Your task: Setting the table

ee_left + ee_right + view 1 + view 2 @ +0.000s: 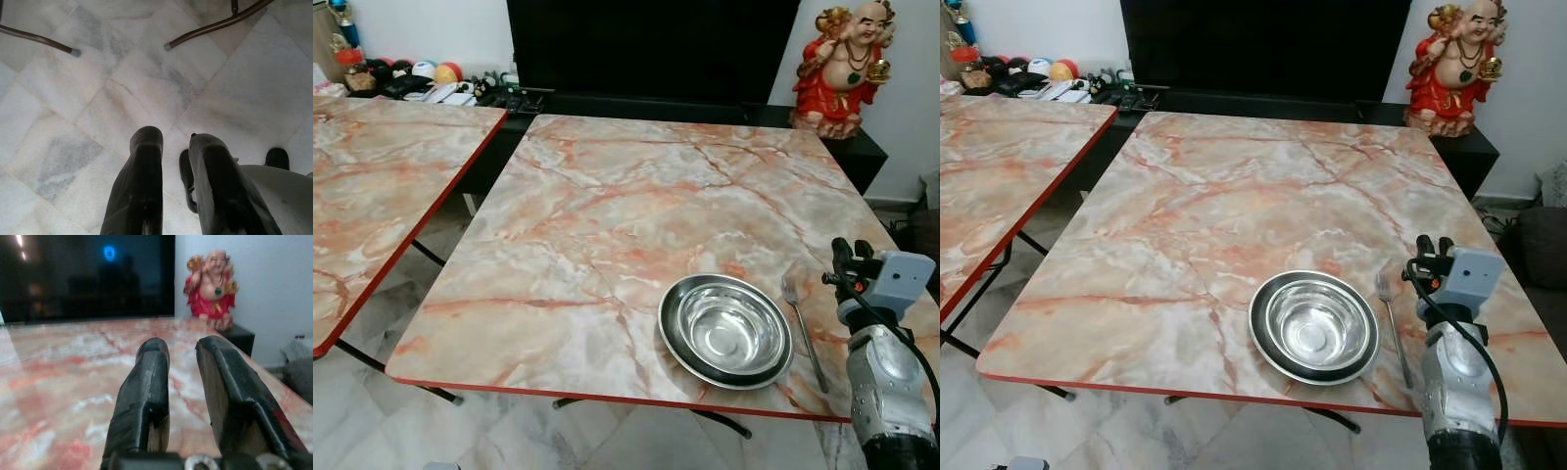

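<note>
A shiny steel bowl [726,328] rests on a dark-rimmed plate near the front edge of the marble-patterned table [607,196]. Just right of it a fork [801,328] lies flat, handle toward me. My right gripper [845,266] hovers low over the table's right side, a little right of the fork; in its wrist view the fingers [182,350] stand slightly open with nothing between them. My left gripper [176,139] hangs over the tiled floor, its fingers a little apart and holding nothing.
A second marble table [372,176] stands to the left across a narrow gap. Behind are a black TV [651,49], a red and gold statue [842,64] and small clutter [440,83]. Metal table legs [210,27] cross the floor.
</note>
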You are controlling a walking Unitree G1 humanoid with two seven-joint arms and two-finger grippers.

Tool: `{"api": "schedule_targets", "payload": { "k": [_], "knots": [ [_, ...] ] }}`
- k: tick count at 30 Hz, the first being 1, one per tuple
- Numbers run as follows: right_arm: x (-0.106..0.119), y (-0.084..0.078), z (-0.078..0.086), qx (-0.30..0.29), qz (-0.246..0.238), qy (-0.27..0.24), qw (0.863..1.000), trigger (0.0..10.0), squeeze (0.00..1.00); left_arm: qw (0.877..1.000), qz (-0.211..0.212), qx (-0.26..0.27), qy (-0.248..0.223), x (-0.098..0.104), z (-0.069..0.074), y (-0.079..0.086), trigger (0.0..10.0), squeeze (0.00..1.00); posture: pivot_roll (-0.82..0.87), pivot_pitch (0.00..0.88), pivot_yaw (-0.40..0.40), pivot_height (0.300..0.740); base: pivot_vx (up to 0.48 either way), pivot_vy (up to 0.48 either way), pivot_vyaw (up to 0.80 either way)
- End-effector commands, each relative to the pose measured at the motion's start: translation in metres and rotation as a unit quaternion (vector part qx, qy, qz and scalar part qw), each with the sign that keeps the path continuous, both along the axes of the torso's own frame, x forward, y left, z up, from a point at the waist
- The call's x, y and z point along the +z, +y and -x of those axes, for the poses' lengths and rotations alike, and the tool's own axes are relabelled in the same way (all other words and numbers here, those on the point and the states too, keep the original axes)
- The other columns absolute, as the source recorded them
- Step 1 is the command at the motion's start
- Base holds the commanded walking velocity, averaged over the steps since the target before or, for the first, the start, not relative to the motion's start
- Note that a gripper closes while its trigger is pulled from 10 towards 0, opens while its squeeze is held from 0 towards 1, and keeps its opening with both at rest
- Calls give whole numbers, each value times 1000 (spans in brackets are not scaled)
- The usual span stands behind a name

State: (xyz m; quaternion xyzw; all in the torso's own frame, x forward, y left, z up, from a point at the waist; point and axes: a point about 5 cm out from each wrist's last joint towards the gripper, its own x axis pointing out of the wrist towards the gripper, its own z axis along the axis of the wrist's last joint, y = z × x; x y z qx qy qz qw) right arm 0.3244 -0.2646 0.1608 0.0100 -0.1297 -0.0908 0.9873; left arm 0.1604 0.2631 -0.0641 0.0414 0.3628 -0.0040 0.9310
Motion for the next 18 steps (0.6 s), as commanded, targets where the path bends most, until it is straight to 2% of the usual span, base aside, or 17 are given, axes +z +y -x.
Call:
{"api": "schedule_targets", "payload": {
  "k": [1,2,7,10,13,18],
  "knots": [
    [6,-1,6,-10,-6,-20,1000,10000,0,1000,-3,14,18,-3,7,6,10000,0,88,41,-10,740,0,0,0],
    [2,-1,13,-15,-5,-16,1000,10000,0,1000,-6,14,18,-2,6,6,10000,0,91,35,-3,740,0,0,0],
    [-10,-1,22,-31,-19,-6,999,10000,0,1000,-8,5,18,0,2,8,10000,0,76,29,24,740,0,0,0],
    [-8,-1,22,-45,-31,-15,998,10000,0,1000,-11,-10,20,2,-2,8,10000,0,64,26,32,740,0,0,0],
    [-3,7,20,-28,-29,-22,999,10000,0,1000,-9,-5,20,2,-3,8,10000,0,60,18,37,740,0,0,0],
    [0,9,18,-26,-24,-24,999,10000,0,1000,-7,-5,25,0,-2,5,10000,0,65,4,29,740,0,406,0]
  ]
}}
